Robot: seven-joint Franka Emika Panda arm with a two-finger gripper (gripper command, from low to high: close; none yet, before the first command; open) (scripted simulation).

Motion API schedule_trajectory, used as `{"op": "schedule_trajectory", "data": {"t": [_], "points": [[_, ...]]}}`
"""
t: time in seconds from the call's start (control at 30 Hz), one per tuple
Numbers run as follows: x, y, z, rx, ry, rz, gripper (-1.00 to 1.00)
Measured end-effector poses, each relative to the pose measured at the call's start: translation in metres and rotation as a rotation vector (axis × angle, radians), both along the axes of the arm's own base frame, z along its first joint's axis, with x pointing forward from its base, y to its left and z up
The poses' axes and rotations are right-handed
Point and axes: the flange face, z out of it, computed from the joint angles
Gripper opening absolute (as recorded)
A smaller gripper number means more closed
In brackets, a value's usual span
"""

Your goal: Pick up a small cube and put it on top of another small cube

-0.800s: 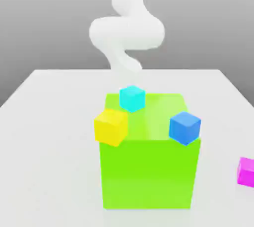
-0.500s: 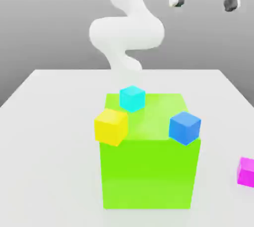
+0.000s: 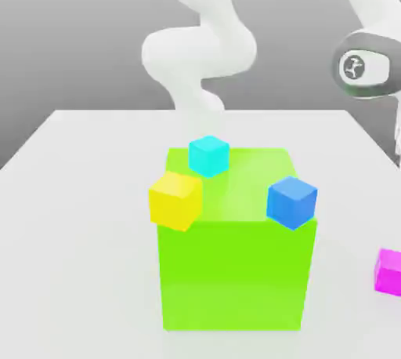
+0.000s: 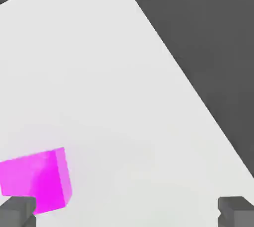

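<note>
A plain grey backdrop stands behind a white surface (image 3: 94, 193). A large green block (image 3: 235, 271) rests near the middle of the surface and carries three small cubes: a yellow cube (image 3: 175, 200) overhanging its corner toward the exterior view's left, a cyan cube (image 3: 208, 155) at the rear edge, and the blue cube (image 3: 292, 201) at the front corner toward the exterior view's right.

The magenta cube (image 3: 388, 271) lies on the surface, well apart from the green block, at the exterior view's right edge. In the hand view, the magenta cube (image 4: 37, 180) sits just beside one fingertip of the end effector (image 4: 126, 212), not centred between the fingers. The fingers stand wide apart and hold nothing.

Handling judgement: the magenta cube appears rigid, light and smooth-faced. Grip it across two opposite flat side faces, near mid-height, after centring the fingers over it.

Change from half a second ago: the open fingers seen high in the exterior view have left that frame; the arm's wrist section (image 3: 364, 66) has come down toward the right side. All cubes remain in place.
</note>
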Motion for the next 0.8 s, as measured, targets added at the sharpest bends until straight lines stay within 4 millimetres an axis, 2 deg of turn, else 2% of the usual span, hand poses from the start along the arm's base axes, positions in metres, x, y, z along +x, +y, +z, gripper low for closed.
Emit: {"op": "schedule_trajectory", "data": {"t": [0.07,0.2,0.23,0.4,0.43,0.5,0.67,0.73,0.8], "points": [[-0.021,0.012,-0.034,-0.022,0.042,0.07,0.0],[-0.029,0.017,-0.089,-0.029,0.059,0.096,0.0],[-0.03,0.017,-0.101,-0.029,0.06,0.098,-1.0],[-0.03,0.017,-0.101,-0.03,0.06,0.098,-1.0],[-0.03,0.017,-0.107,-0.03,0.06,0.099,-1.0],[-0.03,0.017,-0.095,-0.03,0.06,0.098,-1.0],[-0.03,0.023,-0.041,-0.056,0.054,0.107,-1.0],[-0.011,0.011,-0.013,-0.078,0.044,0.062,-1.0],[0.011,-0.01,0.019,-0.092,0.036,-0.003,-1.0]]}}
